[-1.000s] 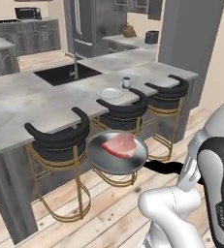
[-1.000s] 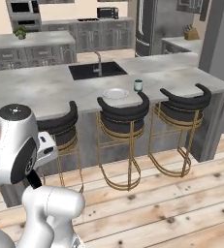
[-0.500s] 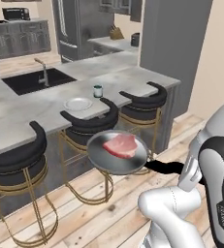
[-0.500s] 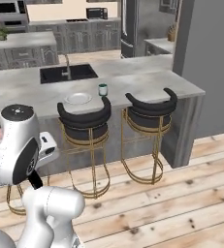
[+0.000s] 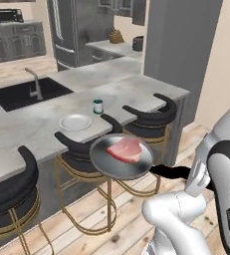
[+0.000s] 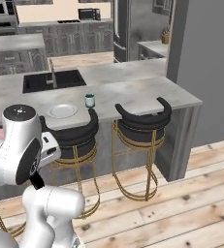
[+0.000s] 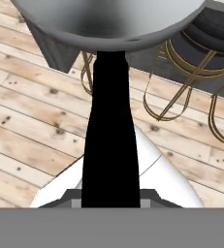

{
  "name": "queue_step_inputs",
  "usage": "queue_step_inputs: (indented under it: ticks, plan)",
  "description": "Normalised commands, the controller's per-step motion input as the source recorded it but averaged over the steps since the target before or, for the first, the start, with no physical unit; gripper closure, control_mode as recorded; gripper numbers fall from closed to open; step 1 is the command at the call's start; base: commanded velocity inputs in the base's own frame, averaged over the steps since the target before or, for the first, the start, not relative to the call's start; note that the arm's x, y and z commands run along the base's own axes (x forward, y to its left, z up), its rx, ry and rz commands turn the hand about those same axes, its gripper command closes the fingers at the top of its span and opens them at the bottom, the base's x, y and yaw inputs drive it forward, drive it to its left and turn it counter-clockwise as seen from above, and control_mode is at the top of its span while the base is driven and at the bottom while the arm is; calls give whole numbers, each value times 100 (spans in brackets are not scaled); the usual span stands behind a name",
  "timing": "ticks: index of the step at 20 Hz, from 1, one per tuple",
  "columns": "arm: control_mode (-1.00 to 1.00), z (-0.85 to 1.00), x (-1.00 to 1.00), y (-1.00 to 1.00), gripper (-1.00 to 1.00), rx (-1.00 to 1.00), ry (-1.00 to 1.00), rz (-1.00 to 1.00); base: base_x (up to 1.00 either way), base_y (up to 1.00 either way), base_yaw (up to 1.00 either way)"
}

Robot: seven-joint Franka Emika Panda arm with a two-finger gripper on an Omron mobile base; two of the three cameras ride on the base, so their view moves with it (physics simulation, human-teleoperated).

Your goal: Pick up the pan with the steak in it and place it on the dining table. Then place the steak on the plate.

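Pan point(image 5: 121, 160) position: raised in the air off the near edge of the desk point(image 5: 32, 127), level with the stool backs and touching neither the desk nor a stool. The steak point(image 5: 125, 150) lay flat inside the pan, slightly toward its far side. The straight black handle point(image 5: 170, 172) ran back from the pan toward the arm.

Tool state: clenched on the pan's handle. In the hand view the handle point(image 7: 110, 140) ran straight up from the bottom edge to the near rim of the pan point(image 7: 108, 22); the fingertips showed on either side of it, and wooden floor point(image 7: 26, 121) and gold stool legs lay below.

Desk layout: the plate point(image 5: 75, 122) sat near the near edge, with nothing on it. A small dark-rimmed cup point(image 5: 98, 106) stood just beside the plate, further from the edge. The black sink point(image 5: 24, 94) and faucet point(image 5: 34, 84) occupied the far side of the desk.

Seating: black curved-back stools point(image 5: 154, 117) stood along the near edge. In the right base view, the plate point(image 6: 61, 111) and cup point(image 6: 89, 100) appeared behind two stool backs point(image 6: 142, 118).
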Motion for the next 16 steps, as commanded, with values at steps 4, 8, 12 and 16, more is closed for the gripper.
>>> queue_step_inputs:
  ticks: [4,8,12,16]
  plan:
    - [100,0,0,0,100,0,0,0,100,46,-11]
    - [100,0,0,0,100,0,0,0,100,55,-12]
    - [-100,-15,50,31,100,0,0,-5,50,29,-6]
    - [-100,-31,95,66,100,-1,1,-10,0,0,0]
